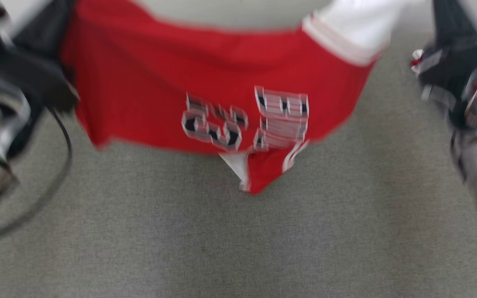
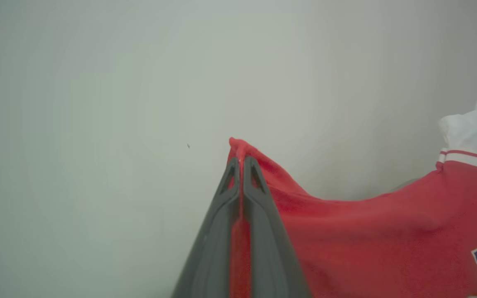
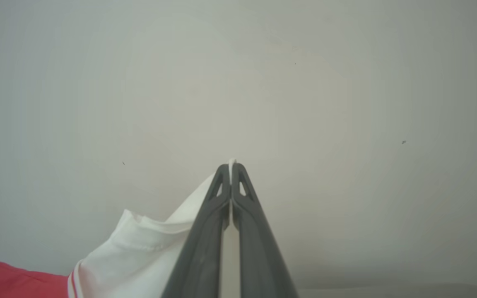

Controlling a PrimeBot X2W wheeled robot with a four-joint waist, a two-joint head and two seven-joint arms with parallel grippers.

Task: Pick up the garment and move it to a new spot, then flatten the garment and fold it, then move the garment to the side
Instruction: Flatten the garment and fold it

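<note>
Hanging: red garment (image 1: 205, 82), stretched between two grippers over a grey woven surface (image 1: 238, 240); whether its lowest tip touches that surface cannot be told.
Left gripper (image 2: 240, 159): clamped tight on a red corner, with cloth peeking past the tips and running down between the fingers.
Right gripper (image 3: 230, 167): pinched closed on the white sleeve (image 3: 139, 248), a sliver of white poking beyond the tips.
Head view: takes in the full span, the blurred block lettering (image 1: 246, 120) and a red-and-white flap (image 1: 259, 174) drooping to a point at lower middle. Also catches a dark cable (image 1: 62, 165) looping at the left, and both arms as blurs at the edges.
Left wrist view: adds the top edge sagging from the pinched corner toward the striped band (image 2: 470, 156) where red meets white.
Right wrist view: adds the creases of the sleeve close up, with a patch of red at lower left.
Surface: grey, woven and plain, spread below the cloth.
Room: pale plain backdrop (image 2: 97, 82) beyond both sets of fingers; wall or tabletop, cannot be told.
Long axis: runs side to side across the head view, red end at the robot's left, white sleeve at its right.
Facing: lettered side turned to the head camera, drooping point toward the bottom of that view.
</note>
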